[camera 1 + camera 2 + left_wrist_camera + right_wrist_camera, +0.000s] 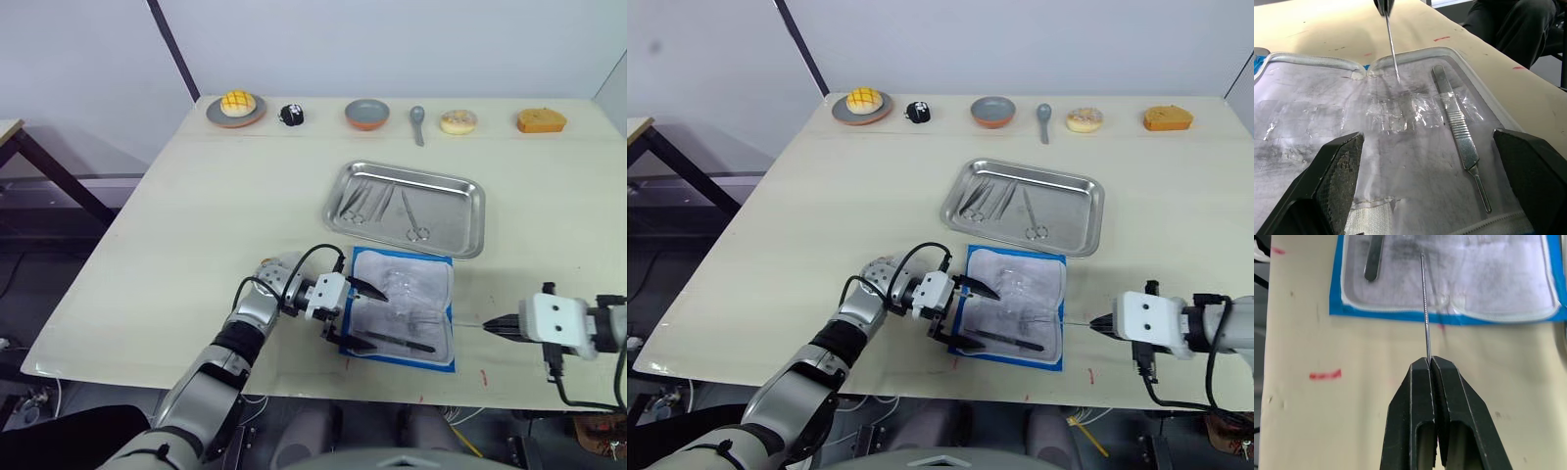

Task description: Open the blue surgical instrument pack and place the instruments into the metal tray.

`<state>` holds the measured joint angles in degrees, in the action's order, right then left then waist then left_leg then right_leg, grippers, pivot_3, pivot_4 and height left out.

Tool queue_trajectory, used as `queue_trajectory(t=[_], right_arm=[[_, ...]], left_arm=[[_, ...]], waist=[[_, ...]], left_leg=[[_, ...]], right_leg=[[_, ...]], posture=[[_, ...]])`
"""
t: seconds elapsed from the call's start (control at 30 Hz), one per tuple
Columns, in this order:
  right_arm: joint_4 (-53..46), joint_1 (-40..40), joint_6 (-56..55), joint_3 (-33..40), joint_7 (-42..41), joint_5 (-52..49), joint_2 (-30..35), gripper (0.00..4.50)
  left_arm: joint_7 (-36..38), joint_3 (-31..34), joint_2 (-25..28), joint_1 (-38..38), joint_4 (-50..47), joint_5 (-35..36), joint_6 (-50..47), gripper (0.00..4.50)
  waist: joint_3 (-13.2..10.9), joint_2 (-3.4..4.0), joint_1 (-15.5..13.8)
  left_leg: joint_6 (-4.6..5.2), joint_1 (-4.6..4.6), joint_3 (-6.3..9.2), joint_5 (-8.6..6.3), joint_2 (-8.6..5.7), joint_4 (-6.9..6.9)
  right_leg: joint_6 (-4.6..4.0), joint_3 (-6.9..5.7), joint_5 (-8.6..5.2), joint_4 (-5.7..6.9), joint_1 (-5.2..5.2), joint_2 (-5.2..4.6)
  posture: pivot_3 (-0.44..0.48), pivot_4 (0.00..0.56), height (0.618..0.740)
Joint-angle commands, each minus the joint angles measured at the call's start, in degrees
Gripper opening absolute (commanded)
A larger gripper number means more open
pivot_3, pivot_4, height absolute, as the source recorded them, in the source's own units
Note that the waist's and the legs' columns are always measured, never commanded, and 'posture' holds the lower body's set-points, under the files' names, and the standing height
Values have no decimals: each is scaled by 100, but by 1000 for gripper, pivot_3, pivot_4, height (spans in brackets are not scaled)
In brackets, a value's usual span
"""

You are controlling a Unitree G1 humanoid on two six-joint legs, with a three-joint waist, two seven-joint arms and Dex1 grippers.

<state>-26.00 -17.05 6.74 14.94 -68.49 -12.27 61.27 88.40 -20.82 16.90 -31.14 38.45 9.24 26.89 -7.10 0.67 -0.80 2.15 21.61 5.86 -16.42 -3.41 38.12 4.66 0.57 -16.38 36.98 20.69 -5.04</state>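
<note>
The blue surgical instrument pack (402,304) lies open on the table just in front of the metal tray (460,230), its grey-white lining facing up. A flat silver instrument (1459,134) rests in the lining near the front edge. My left gripper (377,319) is open at the pack's left edge, its fingers (1337,171) spread over the lining. To the right of the pack, my right gripper (1430,363) is shut on a thin metal probe (1425,308) whose tip reaches over the pack's right edge. Several ring-handled instruments (358,204) lie in the tray.
Along the table's far edge stand a plate with a yellow bun (236,106), a black-and-white toy figure (291,115), a grey bowl (366,114), a spoon (417,122), a donut (458,121) and an orange bread piece (542,120). Red marks (1325,375) dot the table by the front edge.
</note>
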Motion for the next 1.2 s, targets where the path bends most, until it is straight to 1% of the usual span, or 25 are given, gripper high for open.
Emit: queue_trajectory(t=[0.03, 0.1, 0.17, 0.3, 0.4, 0.47, 0.63, 0.77, 0.83, 1.0, 1.07, 1.2], right_arm=[[-56, -222, -211, 631, -162, -121, 22, 51], [-31, -316, -132, 854, -159, -218, -59, 51], [-112, -264, 359, 1032, 107, -550, -290, 51], [-349, 141, 1710, 1158, 969, -1441, -841, 51], [-426, 633, 2476, 974, 1777, -1599, -1162, 51], [-537, 1003, 3026, 704, 2303, -1609, -1336, 51], [-524, 2200, 4192, 90, 3469, -1869, -2079, 51], [-52, 3117, 4940, -355, 4265, -1634, -2521, 51], [441, 3587, 5235, -470, 4736, -1474, -2831, 51], [1633, 4420, 5262, -821, 5319, -968, -3356, 51], [2035, 4716, 5183, -941, 5458, -800, -3544, 51], [2721, 5076, 5010, -1172, 5580, -493, -3774, 51]], left_arm=[[96, -412, 73, 379, 558, -543, -43, 4500], [98, -417, 67, 385, 556, -544, -40, 4500], [98, -419, 59, 387, 554, -541, -43, 4500], [90, -435, 33, 395, 558, -550, -44, 4500], [65, -449, -23, 381, 582, -559, -45, 4500], [67, -454, -46, 381, 570, -556, -52, 4500], [58, -453, -71, 389, 548, -562, -70, 4500], [30, -435, -71, 410, 496, -547, -120, 4500], [1, -437, -86, 428, 467, -551, -145, 4500], [-73, -431, -100, 496, 370, -539, -215, 4500], [-77, -431, -86, 530, 311, -527, -244, 4500], [-78, -434, -49, 564, 254, -522, -275, 4500]], waist=[[0, 0, -1], [0, 0, -1], [0, -1, -1], [1, 2, -4], [5, 10, -4], [6, 12, -12], [9, 21, -14], [12, 26, -23], [14, 28, -11], [28, 54, -10], [38, 74, 0], [42, 81, 9]], left_leg=[[0, 1, 0, 0, 0, 0], [0, 0, 0, 0, 0, 0], [0, 0, 0, 0, 0, 0], [0, 1, 1, 0, 2, -1], [0, 2, 2, 0, 2, -1], [0, 4, 3, 0, 0, -1], [0, 9, 10, 0, 0, -4], [0, 9, 13, 0, -7, -4], [0, 8, 19, 0, -10, -4], [0, 8, 22, 1, -14, -6], [-1, 10, 24, 1, -19, -7], [0, 9, 29, 2, -29, -7]], right_leg=[[0, 0, 0, 0, 0, 0], [0, 0, 0, -1, 0, -1], [0, -1, 0, -1, -1, -1], [-2, 10, 1, -3, -1, -6], [-3, 21, 2, -4, -1, -9], [-3, 23, 1, -6, 0, -12], [-3, 17, 1, -13, 1, -13], [-3, 16, 2, -13, 1, -14], [-3, 16, 2, -13, 1, -14], [-4, 15, 2, -12, 2, -13], [-4, 14, 2, -12, 3, -12], [-2, 22, 2, -12, 3, -8]], posture=[[0, 150, 740], [0, 150, 740], [0, 150, 740], [0, 150, 740], [0, 150, 740], [0, 150, 740], [0, 150, 740], [0, 150, 740], [0, 150, 740], [0, 150, 740], [0, 150, 740], [0, 150, 740]])
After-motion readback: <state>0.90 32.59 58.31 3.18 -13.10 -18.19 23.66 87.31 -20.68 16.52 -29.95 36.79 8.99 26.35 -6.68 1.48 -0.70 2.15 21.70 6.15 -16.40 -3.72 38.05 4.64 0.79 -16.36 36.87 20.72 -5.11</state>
